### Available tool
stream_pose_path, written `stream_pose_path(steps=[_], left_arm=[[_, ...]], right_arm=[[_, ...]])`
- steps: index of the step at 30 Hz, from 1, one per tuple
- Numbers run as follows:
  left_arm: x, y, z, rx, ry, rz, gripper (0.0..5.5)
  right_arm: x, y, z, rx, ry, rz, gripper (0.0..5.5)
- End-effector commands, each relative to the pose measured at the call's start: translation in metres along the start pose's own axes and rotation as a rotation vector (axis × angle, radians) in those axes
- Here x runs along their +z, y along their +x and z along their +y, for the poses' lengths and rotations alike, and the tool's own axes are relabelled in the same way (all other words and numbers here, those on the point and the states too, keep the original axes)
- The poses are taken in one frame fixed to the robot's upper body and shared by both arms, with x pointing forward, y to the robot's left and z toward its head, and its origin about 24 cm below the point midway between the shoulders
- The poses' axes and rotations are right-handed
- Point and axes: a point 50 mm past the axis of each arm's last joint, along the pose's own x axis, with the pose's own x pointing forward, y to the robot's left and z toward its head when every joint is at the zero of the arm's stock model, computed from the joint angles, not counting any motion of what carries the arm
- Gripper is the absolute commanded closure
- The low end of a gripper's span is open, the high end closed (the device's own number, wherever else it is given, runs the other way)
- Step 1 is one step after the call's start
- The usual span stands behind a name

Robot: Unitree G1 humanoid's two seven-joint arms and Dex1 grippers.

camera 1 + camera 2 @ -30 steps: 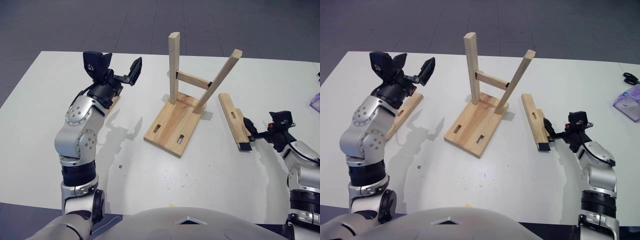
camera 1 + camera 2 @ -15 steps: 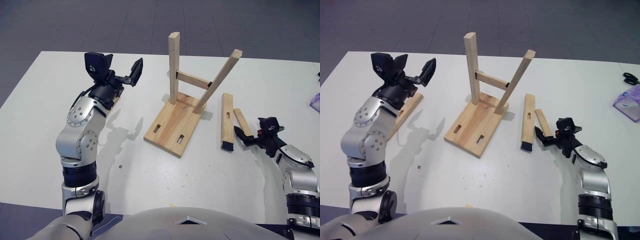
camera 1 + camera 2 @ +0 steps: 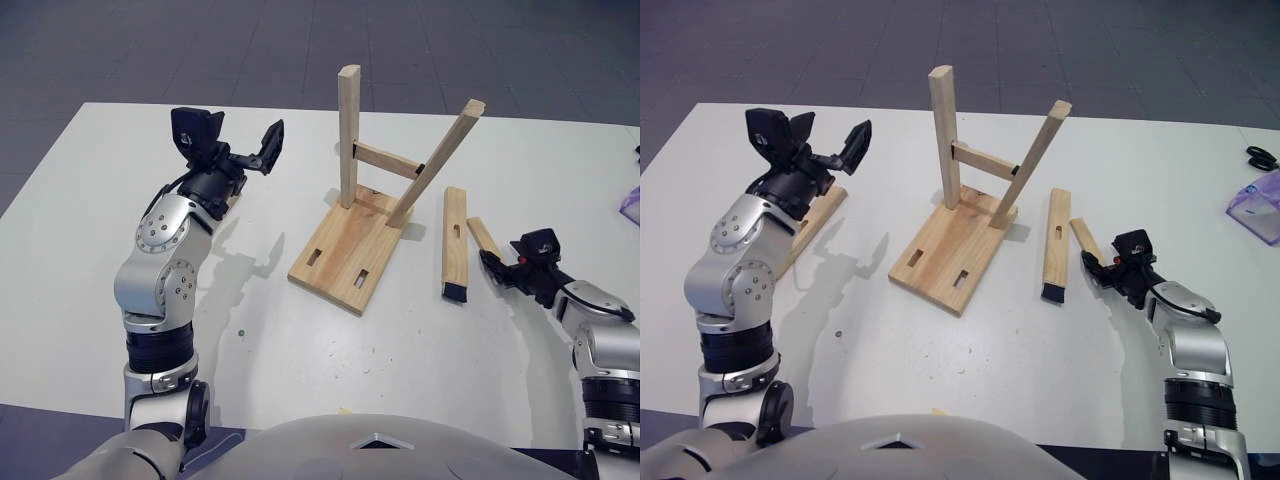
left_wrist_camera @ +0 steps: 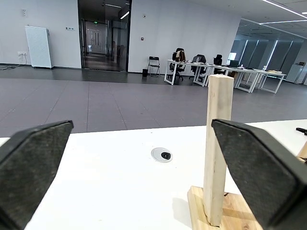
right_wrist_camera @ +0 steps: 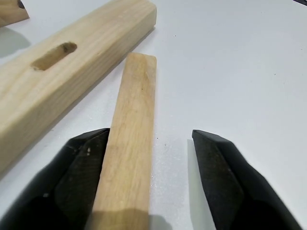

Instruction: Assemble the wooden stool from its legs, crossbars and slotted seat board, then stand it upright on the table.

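The slotted seat board [image 3: 340, 250] lies flat mid-table with two legs [image 3: 347, 135] [image 3: 437, 163] standing in it, joined by a crossbar [image 3: 386, 159]. A loose slotted leg [image 3: 454, 243] lies to its right. Beside that lies a short crossbar [image 3: 483, 236]. My right gripper [image 5: 149, 135] is open low over the table, its fingers [image 5: 81, 167] straddling the crossbar's near end. My left gripper [image 3: 236, 142] is open and held above the table's left side, facing the upright leg [image 4: 218, 143]. Another wooden piece [image 3: 810, 225] lies under the left arm.
A purple box [image 3: 1260, 205] and scissors [image 3: 1260, 155] sit at the table's far right edge. A round cable port [image 4: 162, 154] is set in the tabletop. Bare white table [image 3: 320, 350] stretches in front of the seat board.
The right gripper let the loose leg swing straighter beside the seat board, then shifted right onto the short crossbar's near end. The left arm barely moved.
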Motion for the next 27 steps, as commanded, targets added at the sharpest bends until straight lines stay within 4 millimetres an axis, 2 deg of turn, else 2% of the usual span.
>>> stream_pose_path(steps=[1,8,11,13,15,17,19,21,23,27], left_arm=[[0.001,0.001,0.001,0.004,0.011,-0.004,0.1],[0.002,0.003,0.0,0.004,0.018,-0.001,0.1],[0.002,0.004,0.001,0.01,0.028,0.001,0.1],[0.004,0.005,0.003,0.022,0.031,-0.006,0.1],[0.009,0.006,0.005,0.033,0.021,-0.029,0.1],[0.02,0.009,0.005,0.034,-0.003,-0.071,0.1],[0.035,0.012,0.004,0.018,-0.07,-0.125,0.1],[0.052,0.016,0.001,-0.018,-0.127,-0.177,0.1],[0.067,0.019,-0.006,-0.086,-0.162,-0.212,0.1],[0.09,0.023,-0.031,-0.301,-0.135,-0.236,0.1]], right_arm=[[-0.043,-0.002,0.012,0.038,0.087,0.222,3.03],[-0.044,0.0,0.016,0.029,0.109,0.232,4.17],[-0.041,0.002,0.015,0.013,0.093,0.213,4.18],[-0.032,0.006,0.012,-0.026,0.089,0.157,4.18],[0.001,0.011,-0.003,-0.175,0.063,-0.055,4.18],[0.049,0.007,-0.017,-0.343,0.035,-0.33,4.18],[0.097,-0.002,-0.016,-0.414,-0.051,-0.566,4.18],[0.135,-0.01,0.0,-0.399,-0.153,-0.744,4.18],[0.164,-0.019,0.018,-0.362,-0.226,-0.884,4.18],[0.208,-0.035,0.06,-0.193,-0.292,-1.097,4.18]])
